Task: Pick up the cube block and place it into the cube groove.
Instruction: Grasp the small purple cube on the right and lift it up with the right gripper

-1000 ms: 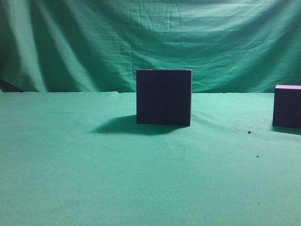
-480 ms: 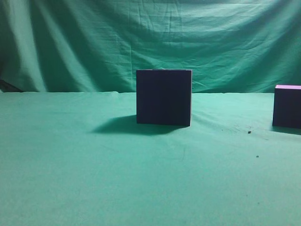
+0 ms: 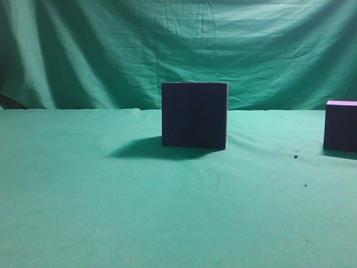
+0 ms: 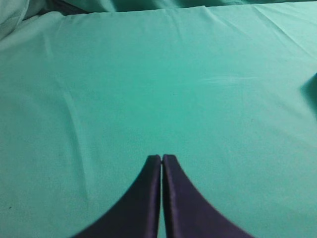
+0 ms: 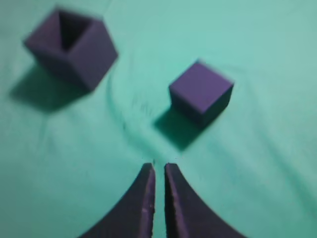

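Landmark: the cube groove, a large dark navy-purple box standing upright on the green tabletop near the middle of the exterior view.

Cube groove, top: the right wrist view shows its square cavity open upward (the picture is blurred, so the rim detail is lost).

Cube block, place: the cube block sits on the tabletop well to the right of the cube groove, cut off by the right edge of the exterior view; the two stand apart, not touching.

Cube block, pose: it rests flat on one face with its lighter pinkish top face up; being a cube it has no long axis to speak of. In the right wrist view one vertical edge is turned toward the camera, so it sits cornerwise to the jaws.

Cube block and right jaws: the block lies ahead of the right gripper and a little to its right, with bare cloth and the block's shadow between them; no contact.

Right jaws: nearly closed, a thin slit between the tips, holding nothing.

Left jaws: the left gripper has its tips pressed together over bare green cloth, holding nothing (neither block nor groove shows in this view).

Backdrop: a creased green cloth hangs behind the cube groove.
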Available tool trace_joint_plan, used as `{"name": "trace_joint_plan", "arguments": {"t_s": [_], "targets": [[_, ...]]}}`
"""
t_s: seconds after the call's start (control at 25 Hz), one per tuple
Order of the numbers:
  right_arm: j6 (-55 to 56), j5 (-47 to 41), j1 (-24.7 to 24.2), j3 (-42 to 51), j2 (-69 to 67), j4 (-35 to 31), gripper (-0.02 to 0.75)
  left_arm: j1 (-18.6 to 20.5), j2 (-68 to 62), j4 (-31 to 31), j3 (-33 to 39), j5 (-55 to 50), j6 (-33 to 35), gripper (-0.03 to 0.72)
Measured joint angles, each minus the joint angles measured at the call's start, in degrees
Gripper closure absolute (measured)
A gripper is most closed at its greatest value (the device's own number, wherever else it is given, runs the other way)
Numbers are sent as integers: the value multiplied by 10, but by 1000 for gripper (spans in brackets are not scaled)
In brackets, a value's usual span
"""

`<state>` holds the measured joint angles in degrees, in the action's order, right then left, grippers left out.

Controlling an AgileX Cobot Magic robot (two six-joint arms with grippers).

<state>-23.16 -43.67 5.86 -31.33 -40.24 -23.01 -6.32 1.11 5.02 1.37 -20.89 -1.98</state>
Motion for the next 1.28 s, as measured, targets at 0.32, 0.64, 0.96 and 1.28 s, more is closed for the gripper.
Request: {"name": "trace_joint_plan", "arguments": {"t_s": [0.32, 0.64, 0.96, 1.28], "targets": [[-30, -183, 64, -179, -206, 122, 689, 0, 0, 0, 0, 0, 0, 688], [-16, -203, 151, -255, -351, 283, 689, 0, 0, 0, 0, 0, 0, 688], [-6, -192, 155, -328, -473, 294, 284, 0, 0, 0, 0, 0, 0, 688], [4, -187, 142, -385, -563, 309, 132, 0, 0, 0, 0, 0, 0, 688]]}}
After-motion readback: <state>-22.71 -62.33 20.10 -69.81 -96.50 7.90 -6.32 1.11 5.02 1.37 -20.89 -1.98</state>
